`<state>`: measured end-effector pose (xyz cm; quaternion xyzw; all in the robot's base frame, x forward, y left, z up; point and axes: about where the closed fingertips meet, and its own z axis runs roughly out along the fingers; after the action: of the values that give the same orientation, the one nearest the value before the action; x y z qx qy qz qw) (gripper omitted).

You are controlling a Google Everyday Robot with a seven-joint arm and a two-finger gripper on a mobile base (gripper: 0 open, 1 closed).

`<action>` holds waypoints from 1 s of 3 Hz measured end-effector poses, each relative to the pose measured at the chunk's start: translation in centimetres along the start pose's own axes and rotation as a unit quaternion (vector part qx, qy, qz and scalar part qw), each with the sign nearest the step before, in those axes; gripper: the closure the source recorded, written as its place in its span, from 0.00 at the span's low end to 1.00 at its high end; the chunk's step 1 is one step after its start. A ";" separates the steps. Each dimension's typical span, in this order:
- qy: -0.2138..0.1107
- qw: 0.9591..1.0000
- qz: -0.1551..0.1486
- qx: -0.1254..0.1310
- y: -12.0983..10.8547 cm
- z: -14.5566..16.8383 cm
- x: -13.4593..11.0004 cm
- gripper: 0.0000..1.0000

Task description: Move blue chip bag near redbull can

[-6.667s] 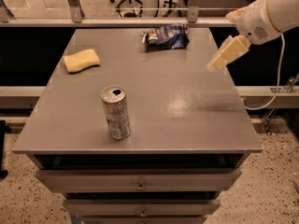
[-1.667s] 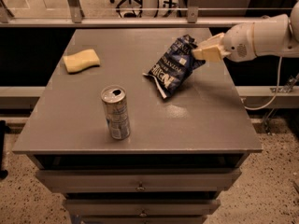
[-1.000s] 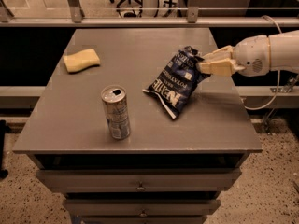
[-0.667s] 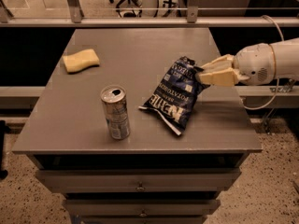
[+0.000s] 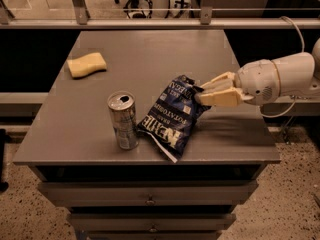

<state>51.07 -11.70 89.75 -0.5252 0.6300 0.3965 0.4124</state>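
The blue chip bag [image 5: 172, 115] is crinkled dark blue foil with white lettering. It hangs tilted, its lower corner at the table's front edge, right next to the redbull can [image 5: 123, 120]. The can stands upright near the front edge, silver with an opened top. My gripper [image 5: 201, 94] reaches in from the right and is opening at the bag's upper right edge. Its cream fingers [image 5: 220, 98] are still around the foil.
A yellow sponge [image 5: 87, 64] lies at the table's back left. The grey table [image 5: 150, 54] has drawers below its front edge. A rail and office chairs stand behind the table. The white arm [image 5: 280, 79] extends over the table's right side.
My gripper has carried the bag from the table's back, forward and left, and down toward the can. The bag now hangs beside the can at the front edge.
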 end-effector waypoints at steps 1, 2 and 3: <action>0.013 1.000 0.004 0.007 0.4 1.5 0.1 0.61; 0.025 0.999 0.008 0.022 0.3 2.2 0.2 0.38; 0.037 0.998 0.006 0.046 -0.5 1.9 0.3 0.15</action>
<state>51.73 -10.10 88.74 -0.5162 0.6652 0.3503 0.4103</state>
